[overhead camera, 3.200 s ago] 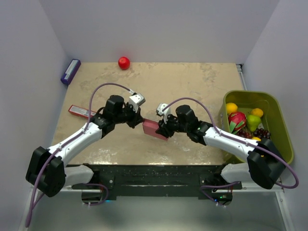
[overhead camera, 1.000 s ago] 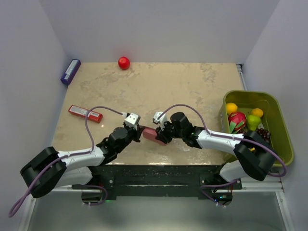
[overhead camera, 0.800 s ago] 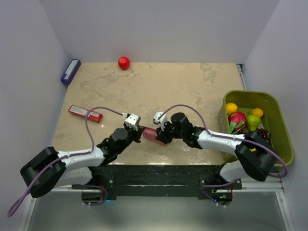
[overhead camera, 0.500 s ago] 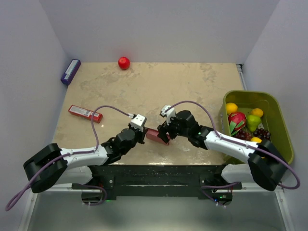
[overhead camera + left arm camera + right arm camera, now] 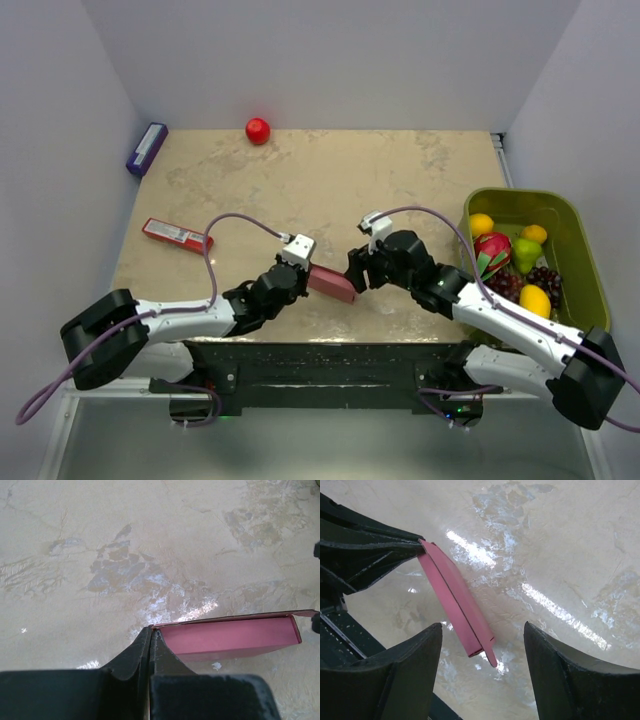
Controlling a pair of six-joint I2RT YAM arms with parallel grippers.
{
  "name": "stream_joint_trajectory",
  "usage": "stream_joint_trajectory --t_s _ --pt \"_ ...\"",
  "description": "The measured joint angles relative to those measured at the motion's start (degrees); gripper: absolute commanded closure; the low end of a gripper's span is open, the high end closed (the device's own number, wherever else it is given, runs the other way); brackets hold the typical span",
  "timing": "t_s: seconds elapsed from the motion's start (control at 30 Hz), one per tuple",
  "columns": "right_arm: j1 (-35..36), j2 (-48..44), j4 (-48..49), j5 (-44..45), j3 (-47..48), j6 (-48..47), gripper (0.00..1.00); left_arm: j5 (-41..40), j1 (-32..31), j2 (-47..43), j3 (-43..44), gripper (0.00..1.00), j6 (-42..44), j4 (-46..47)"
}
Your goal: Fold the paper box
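Now, left pincer [image 5: 151, 639]: clamped on paper box [image 5: 227, 639] corner
Right pincer [image 5: 482, 627]: spread wide, box's far end between fingers

One pink paper box [image 5: 331, 283], one red ball [image 5: 258, 130], one red packet [image 5: 177, 235], one purple packet [image 5: 146, 149], one green bin [image 5: 520, 196]

Bright, even light falls from overhead, so in the top view the table [image 5: 400, 170] is uniformly lit and only soft, short shadows sit under the arms [image 5: 180, 315]. In the right wrist view white streaks of glare cross the glossy table just beyond the right end effector [image 5: 482, 630], whose near fingers [image 5: 395, 675] are dark and soft-edged. In the left wrist view a speckled glare patch lies just ahead of the left end effector [image 5: 151, 632], itself a blurred black mass; the paper box [image 5: 230, 637] at its tip is sharp.
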Motion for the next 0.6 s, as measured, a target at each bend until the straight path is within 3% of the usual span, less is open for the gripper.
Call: stream_joint_trajectory --t_s 0.6 --pt "0.83 -0.94 -5.44 -1.49 -3.5 6.54 0.52 -2.14 -0.68 1.2 2.08 1.0 -1.18 -2.71"
